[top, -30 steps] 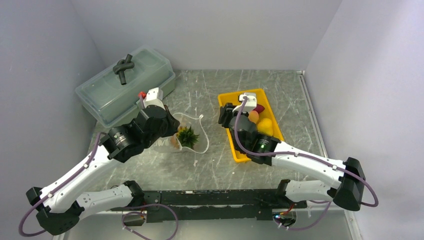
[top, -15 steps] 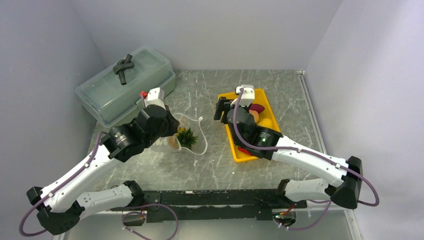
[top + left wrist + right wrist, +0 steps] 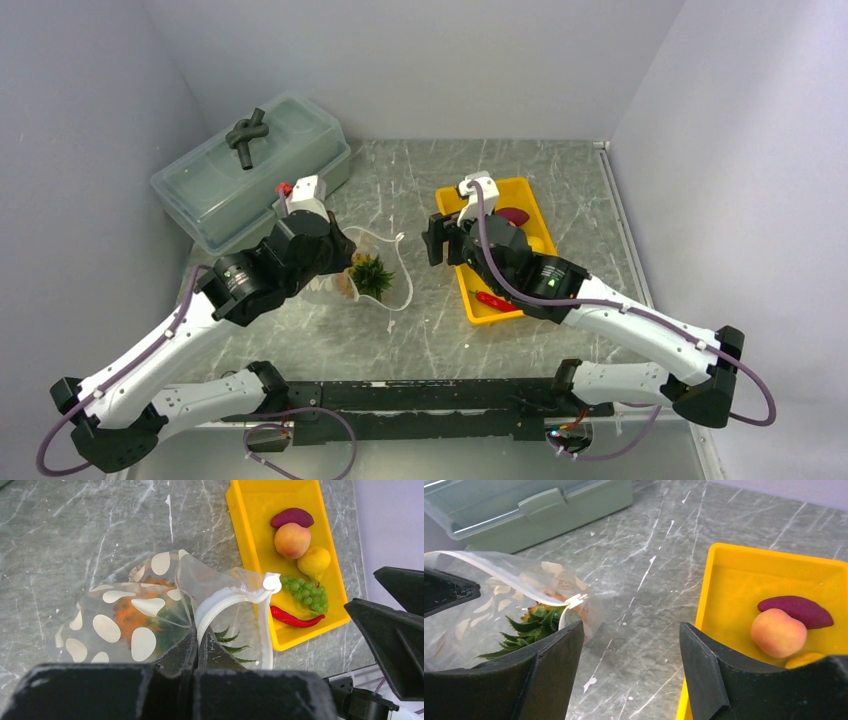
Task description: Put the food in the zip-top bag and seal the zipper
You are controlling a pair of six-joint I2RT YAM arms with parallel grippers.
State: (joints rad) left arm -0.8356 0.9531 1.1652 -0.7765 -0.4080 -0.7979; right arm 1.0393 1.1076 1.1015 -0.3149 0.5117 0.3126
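The clear dotted zip-top bag (image 3: 125, 620) lies on the table with the orange pineapple (image 3: 131, 616) inside, green crown toward the mouth. My left gripper (image 3: 197, 636) is shut on the whitish zipper (image 3: 225, 600) strip and holds the mouth open. The peach (image 3: 292, 540), dark purple piece (image 3: 292, 517), yellow fruit (image 3: 314, 562), grape bunch (image 3: 305, 592) and red chili (image 3: 295, 618) lie in the yellow tray (image 3: 260, 510). My right gripper (image 3: 631, 645) is open and empty, over the table between the tray's left edge (image 3: 701, 610) and the bag (image 3: 499, 605).
A large translucent lidded box (image 3: 250, 170) stands at the back left with a black knotted piece (image 3: 247, 133) on its lid. The yellow tray (image 3: 522, 190) sits right of centre. Walls close in at the left, back and right.
My right gripper has opened wider at the tray's left edge, still empty. The left gripper and the bag have stayed in place.
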